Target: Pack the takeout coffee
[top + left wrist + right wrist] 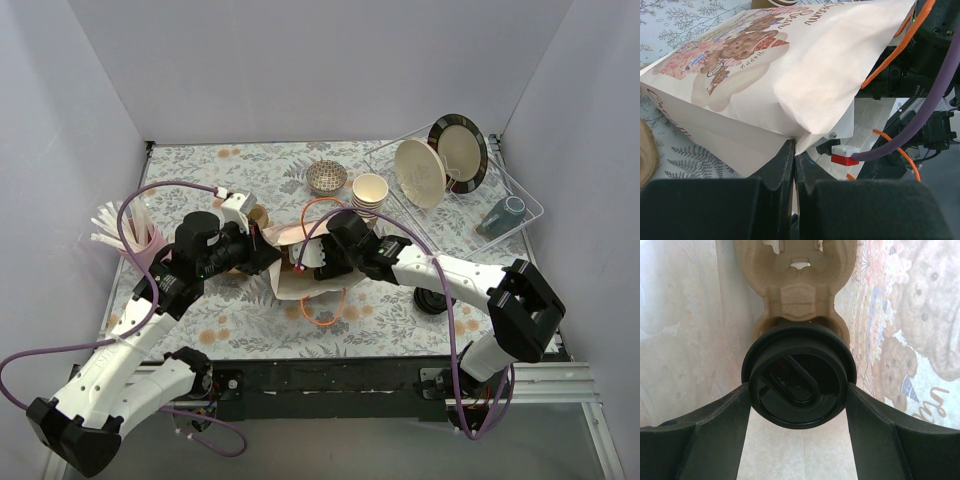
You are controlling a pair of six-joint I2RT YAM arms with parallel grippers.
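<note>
The takeout coffee shows only by its round black lid [797, 387], seated in a brown pulp cup carrier [797, 285] inside the paper bag [690, 315]. My right gripper [797, 386] reaches into the bag with a finger against each side of the lid. The white bear-printed bag [300, 285] stands upright mid-table. My left gripper [794, 150] is shut on a folded edge of the bag [790, 65] at its mouth. From above, my left gripper [268, 255] is at the bag's left; the right fingers are hidden inside.
A stack of lidless paper cups [369, 192] and a patterned bowl [326, 177] stand behind the bag. A clear tray [520, 195] with plates [420, 172] is back right. A loose black lid [432, 298] lies under the right arm. A pink cup of stirrers [130, 235] stands left.
</note>
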